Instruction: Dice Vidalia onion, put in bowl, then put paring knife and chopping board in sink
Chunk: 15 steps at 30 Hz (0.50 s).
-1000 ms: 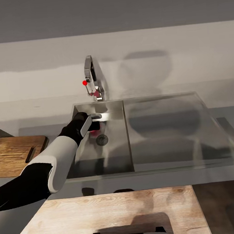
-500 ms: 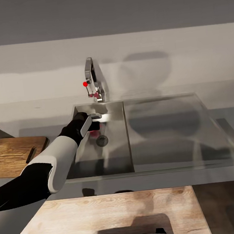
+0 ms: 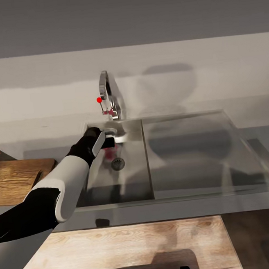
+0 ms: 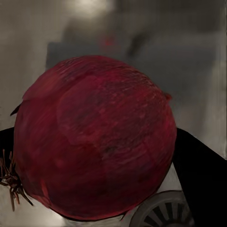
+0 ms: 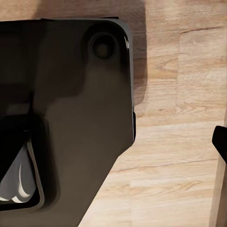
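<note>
the left end effector (image 3: 108, 140) reaches into the rectangular stainless-steel sink (image 3: 133, 184) and is clamped around the small dark red round vidalia onion (image 3: 109, 154), which hangs just above the basin floor near the round dark drain (image 3: 118, 163). in the left wrist view the onion (image 4: 94, 137) sits between the black fingers (image 4: 201, 179), with dry brown root threads at one side and part of the slotted drain (image 4: 163, 213) visible beneath it. the curved chrome faucet (image 3: 108, 95), with its tiny red knob (image 3: 99, 99), stands at the back edge of the basin, and the flat drainboard wing (image 3: 194, 153) spreads out beside it. a rectangular brown wooden chopping board (image 3: 15, 181) lies on the long grey brushed-metal worktop (image 3: 50, 153) just beside the sink on the robot's left, partly hidden by the white and black left arm (image 3: 53, 191). a pale wooden surface (image 3: 133, 249) lies in the foreground, nearer the robot than the sink. in the right wrist view a dark glossy robot part (image 5: 71, 118) covers a pale wood-grain surface (image 5: 179, 142), and whether the right end effector is open or closed cannot be told.
</note>
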Tool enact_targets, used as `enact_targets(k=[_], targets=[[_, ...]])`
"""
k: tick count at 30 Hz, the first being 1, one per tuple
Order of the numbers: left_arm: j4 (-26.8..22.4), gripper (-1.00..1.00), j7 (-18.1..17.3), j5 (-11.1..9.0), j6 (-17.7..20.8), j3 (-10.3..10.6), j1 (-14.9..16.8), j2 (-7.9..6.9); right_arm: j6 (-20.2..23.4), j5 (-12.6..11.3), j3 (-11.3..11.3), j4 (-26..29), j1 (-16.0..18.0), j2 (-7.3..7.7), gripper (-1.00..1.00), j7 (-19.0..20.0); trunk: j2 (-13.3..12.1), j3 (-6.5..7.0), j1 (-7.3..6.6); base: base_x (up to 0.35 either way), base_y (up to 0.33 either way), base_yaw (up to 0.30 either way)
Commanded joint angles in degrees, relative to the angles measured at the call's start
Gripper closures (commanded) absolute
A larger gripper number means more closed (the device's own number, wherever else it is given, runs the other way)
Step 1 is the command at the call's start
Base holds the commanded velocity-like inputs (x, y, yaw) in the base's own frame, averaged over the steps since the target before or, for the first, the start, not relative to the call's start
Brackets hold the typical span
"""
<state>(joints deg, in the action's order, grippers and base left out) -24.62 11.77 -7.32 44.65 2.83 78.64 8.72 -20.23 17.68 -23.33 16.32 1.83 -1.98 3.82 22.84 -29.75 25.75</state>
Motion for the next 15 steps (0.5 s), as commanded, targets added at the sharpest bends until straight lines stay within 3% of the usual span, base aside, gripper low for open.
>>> enact_targets(k=[1,5,8,11,14,15], targets=[[-1.2,1.00,0.4,-0.6,0.3,0.3,0.0,-0.03,-0.2,0.3,-0.5,0.0,0.0,-0.04,-1.00,0.4,0.1,0.01,0.04,0.000,0.000,0.000],[-5.4,1.00,0.4,-0.7,0.5,0.3,-1.4,-0.02,-0.2,0.3,-0.5,0.0,0.0,-0.04,-1.00,0.4,0.1,0.37,0.04,0.000,0.000,0.000],[-17.4,1.00,0.4,-0.7,0.7,0.4,-7.8,-0.02,-0.2,0.3,-0.5,0.0,0.0,-0.04,-1.00,0.4,0.1,0.64,0.04,0.000,0.000,0.000],[-24.6,1.00,0.4,-0.7,1.2,0.6,-12.1,-0.04,-0.2,0.3,-0.5,0.0,0.0,-0.04,-1.00,0.4,0.1,0.91,0.04,0.000,0.000,0.000],[-34.9,1.00,0.3,-0.6,6.8,1.8,-18.1,-0.21,-0.2,0.3,-0.5,0.0,0.0,-0.04,-1.00,0.4,0.1,1.17,0.04,0.000,0.000,0.000],[-44.2,1.00,0.3,-0.6,11.1,3.5,-23.2,-0.49,-0.2,0.3,-0.5,0.0,0.0,-0.04,-1.00,0.4,0.1,1.26,0.04,0.000,0.000,0.000]])
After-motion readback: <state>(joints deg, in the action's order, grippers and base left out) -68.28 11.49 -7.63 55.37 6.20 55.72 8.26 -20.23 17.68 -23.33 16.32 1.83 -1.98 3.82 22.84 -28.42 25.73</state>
